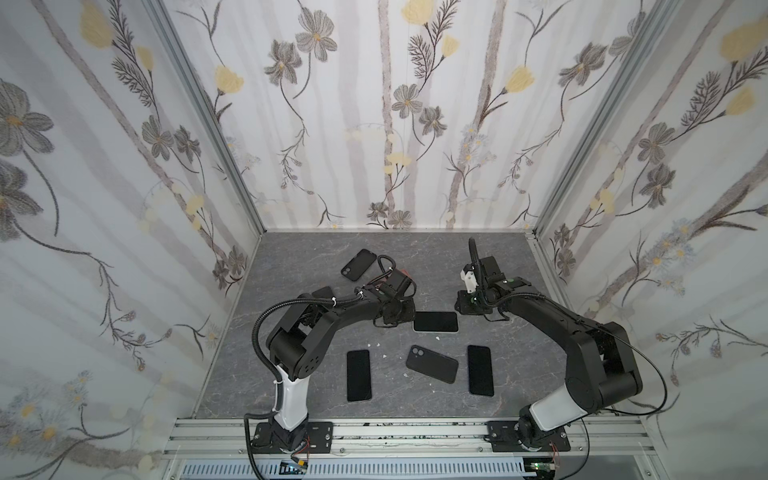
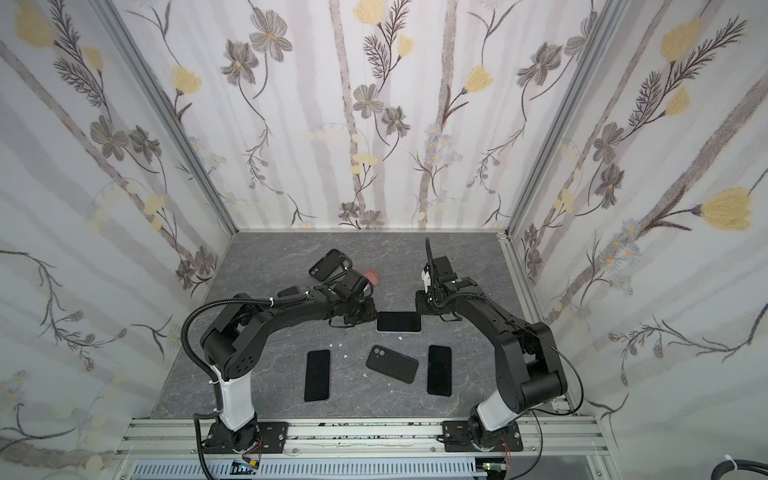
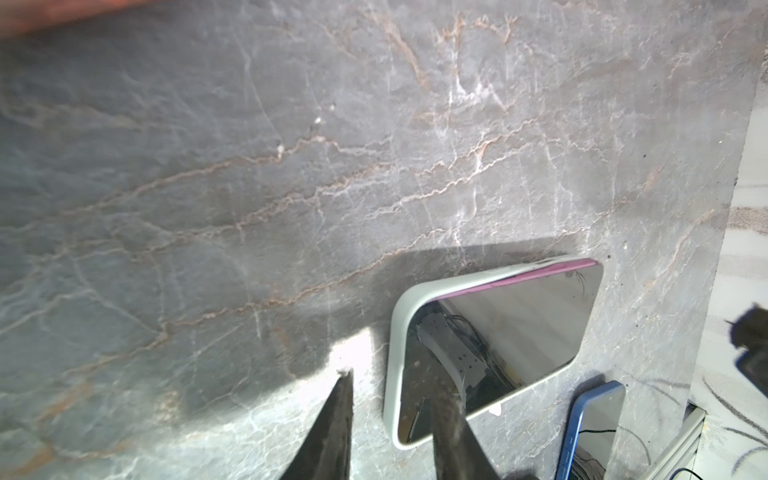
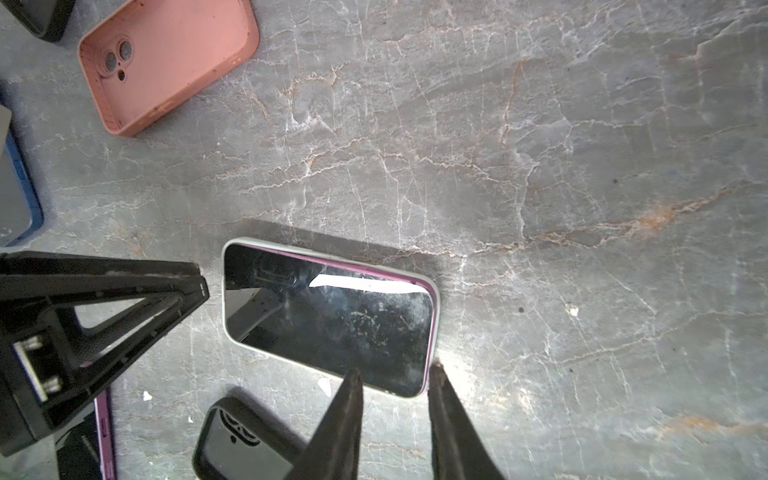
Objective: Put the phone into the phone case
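Purple-framed phone with a dark glass screen (image 4: 328, 320) was seen screen-up inside the pale grey-white soft phone case (image 3: 394, 353). It lay flat near the middle of the grey marble-pattern tabletop (image 1: 436, 266), between the two arms in both top views. A strip of purple frame was exposed along one long edge and round one corner. Whether that edge was fully seated could not be told from the wrist views.

Left gripper (image 3: 390, 386) was positioned at one short end of the case. Jaws were parted a little, one finger (image 3: 338, 415) over bare table, the other over the screen, with the case rim in the gap. Nothing was clamped.

Right gripper (image 4: 392, 370) was positioned at the opposite end, at a corner. Jaws were likewise slightly parted, one finger (image 4: 347, 411) over the glass, the other just outside the rim. Nothing was gripped.

Also noted on the table:
- salmon-pink empty case (image 4: 166, 62) behind the left arm
- black case at the back (image 1: 358, 262)
- black case with camera cut-outs (image 1: 432, 363) at the front
- front-left dark-screened phone (image 1: 358, 375)
- front-right dark-screened phone (image 1: 480, 370)
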Controlling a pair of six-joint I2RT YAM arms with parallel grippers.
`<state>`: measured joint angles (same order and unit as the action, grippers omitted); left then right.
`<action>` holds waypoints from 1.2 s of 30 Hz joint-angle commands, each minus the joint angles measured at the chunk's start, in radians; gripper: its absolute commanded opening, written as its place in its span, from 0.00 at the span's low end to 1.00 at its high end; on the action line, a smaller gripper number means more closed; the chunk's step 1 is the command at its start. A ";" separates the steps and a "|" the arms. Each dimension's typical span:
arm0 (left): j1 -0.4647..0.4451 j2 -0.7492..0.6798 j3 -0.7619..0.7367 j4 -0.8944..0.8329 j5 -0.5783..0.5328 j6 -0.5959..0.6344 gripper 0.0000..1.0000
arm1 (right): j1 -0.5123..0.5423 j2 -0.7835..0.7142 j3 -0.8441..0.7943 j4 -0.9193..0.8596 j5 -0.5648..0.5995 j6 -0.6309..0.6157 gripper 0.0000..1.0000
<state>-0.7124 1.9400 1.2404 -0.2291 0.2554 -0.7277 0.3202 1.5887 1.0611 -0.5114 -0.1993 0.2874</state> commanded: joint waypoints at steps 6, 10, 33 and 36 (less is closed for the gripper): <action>0.001 0.062 0.047 -0.033 0.014 0.023 0.32 | -0.048 0.143 0.043 -0.001 -0.160 -0.041 0.21; 0.002 0.063 0.047 -0.035 0.006 0.027 0.32 | -0.050 0.173 0.048 -0.001 -0.142 -0.051 0.17; 0.001 0.059 0.027 -0.026 0.004 0.021 0.26 | -0.050 0.212 0.049 -0.036 -0.039 -0.078 0.14; 0.002 0.060 0.027 -0.025 0.008 0.018 0.26 | -0.050 0.225 0.049 -0.043 -0.037 -0.086 0.13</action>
<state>-0.7105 1.9987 1.2716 -0.2432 0.2668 -0.7074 0.2691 1.7981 1.1072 -0.5293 -0.2600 0.2245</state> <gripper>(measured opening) 0.256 0.134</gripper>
